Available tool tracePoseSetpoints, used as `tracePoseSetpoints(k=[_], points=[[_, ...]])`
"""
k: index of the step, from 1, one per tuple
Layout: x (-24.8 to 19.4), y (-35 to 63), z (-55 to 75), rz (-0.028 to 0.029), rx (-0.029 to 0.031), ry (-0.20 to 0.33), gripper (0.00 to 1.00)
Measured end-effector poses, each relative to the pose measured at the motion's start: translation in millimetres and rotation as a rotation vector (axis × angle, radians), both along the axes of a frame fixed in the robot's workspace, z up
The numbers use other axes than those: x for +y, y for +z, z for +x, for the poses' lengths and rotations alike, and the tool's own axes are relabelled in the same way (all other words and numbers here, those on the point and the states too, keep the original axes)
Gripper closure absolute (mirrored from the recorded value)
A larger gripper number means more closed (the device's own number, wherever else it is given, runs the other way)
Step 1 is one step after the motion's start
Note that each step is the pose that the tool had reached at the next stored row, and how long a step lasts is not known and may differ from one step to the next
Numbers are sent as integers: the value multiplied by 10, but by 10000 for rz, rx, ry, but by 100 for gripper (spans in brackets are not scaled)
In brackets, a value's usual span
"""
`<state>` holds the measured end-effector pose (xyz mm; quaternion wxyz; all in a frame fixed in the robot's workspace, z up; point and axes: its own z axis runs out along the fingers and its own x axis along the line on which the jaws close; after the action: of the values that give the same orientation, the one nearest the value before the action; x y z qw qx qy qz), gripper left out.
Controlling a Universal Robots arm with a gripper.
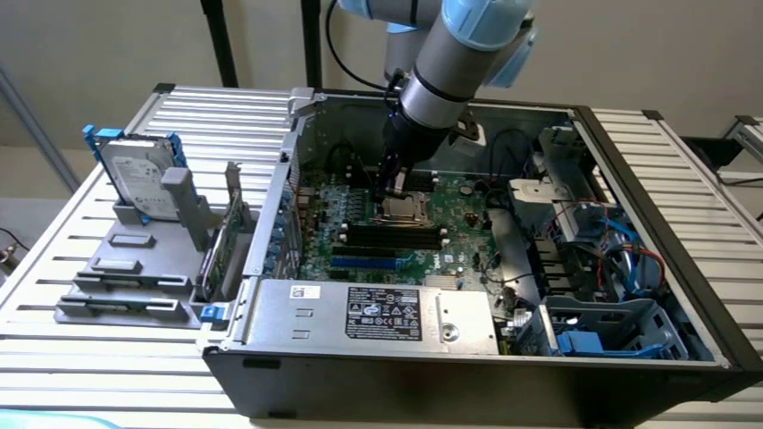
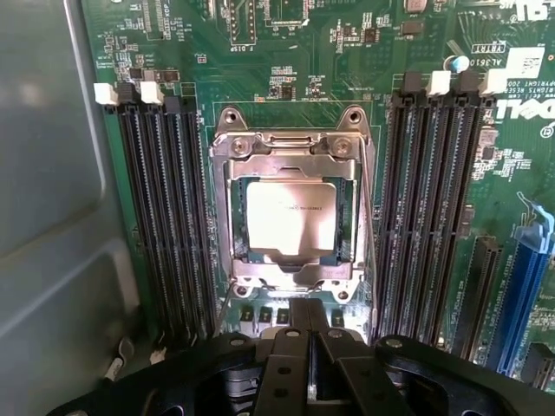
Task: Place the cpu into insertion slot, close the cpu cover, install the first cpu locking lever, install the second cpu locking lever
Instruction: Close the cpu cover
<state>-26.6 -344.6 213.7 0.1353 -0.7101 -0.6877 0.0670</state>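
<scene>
While the gripper hangs with jaws pressed together, empty, the cpu lies just beyond them in the insertion slot under the lowered cpu cover; white DELL lettering marks the motherboard

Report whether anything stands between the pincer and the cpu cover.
Nothing visible does. The shut pincer hangs just off one edge of the cpu cover, with only small board components under the gap. The cover lies down over the cpu, which sits in the insertion slot.
</scene>
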Motion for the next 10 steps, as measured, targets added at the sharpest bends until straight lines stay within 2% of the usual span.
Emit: tracePoseSetpoints(k=[10], points=[[33, -52, 9, 1, 0, 0, 89]])
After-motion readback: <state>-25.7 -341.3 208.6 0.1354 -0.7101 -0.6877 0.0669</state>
